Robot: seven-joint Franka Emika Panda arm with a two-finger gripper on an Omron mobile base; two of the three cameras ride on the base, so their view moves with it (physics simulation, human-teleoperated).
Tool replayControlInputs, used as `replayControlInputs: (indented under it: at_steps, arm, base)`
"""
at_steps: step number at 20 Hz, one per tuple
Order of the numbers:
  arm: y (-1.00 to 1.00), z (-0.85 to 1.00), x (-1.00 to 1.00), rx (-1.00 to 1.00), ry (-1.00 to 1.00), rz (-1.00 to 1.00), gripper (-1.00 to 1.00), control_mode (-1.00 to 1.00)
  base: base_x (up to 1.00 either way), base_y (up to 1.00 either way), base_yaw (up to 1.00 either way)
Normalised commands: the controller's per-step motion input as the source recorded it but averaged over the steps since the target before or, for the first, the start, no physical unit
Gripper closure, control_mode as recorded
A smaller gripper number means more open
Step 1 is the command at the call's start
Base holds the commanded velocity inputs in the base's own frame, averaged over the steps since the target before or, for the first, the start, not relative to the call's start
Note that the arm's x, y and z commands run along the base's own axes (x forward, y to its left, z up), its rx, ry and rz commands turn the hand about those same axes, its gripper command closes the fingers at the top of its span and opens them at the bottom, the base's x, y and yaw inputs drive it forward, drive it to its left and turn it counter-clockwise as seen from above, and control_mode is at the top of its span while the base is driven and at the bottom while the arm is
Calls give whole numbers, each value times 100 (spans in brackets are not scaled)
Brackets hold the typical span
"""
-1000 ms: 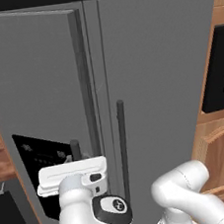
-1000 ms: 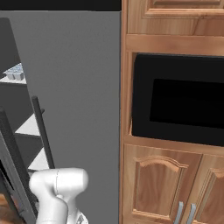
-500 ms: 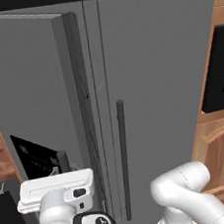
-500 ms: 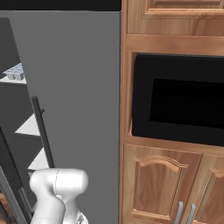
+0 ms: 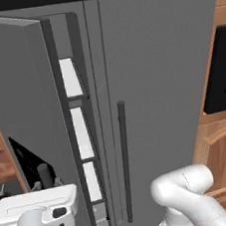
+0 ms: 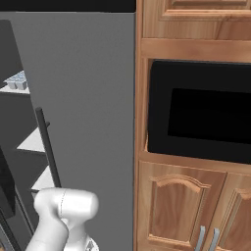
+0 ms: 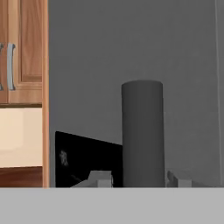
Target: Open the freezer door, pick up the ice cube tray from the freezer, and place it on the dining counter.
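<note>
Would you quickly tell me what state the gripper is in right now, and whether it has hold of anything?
Gripper: closed around the freezer door's handle, one finger on each side of the bar.

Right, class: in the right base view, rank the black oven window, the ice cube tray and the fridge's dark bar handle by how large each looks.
1. Black oven window, by far the largest.
2. Dark bar handle, long but thin.
3. Ice cube tray, smallest; it sits farther back and is partly cut off, so true size is unsure.

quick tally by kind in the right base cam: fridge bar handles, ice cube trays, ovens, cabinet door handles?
Fridge bar handle: 1
Ice cube tray: 1
Oven: 1
Cabinet door handles: 2
Total: 5
</note>
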Motion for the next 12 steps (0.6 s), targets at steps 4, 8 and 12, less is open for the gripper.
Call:
replayControlInputs:
  at_steps: [4, 8, 12]
  arm:
    - [49, 0, 0, 0, 0, 0, 100, -100]
    - [46, 0, 0, 0, 0, 0, 100, -100]
    - [47, 0, 0, 0, 0, 0, 100, -100]
  base:
    - [0, 0, 0]
    - [0, 0, 0]
    - [0, 0, 0]
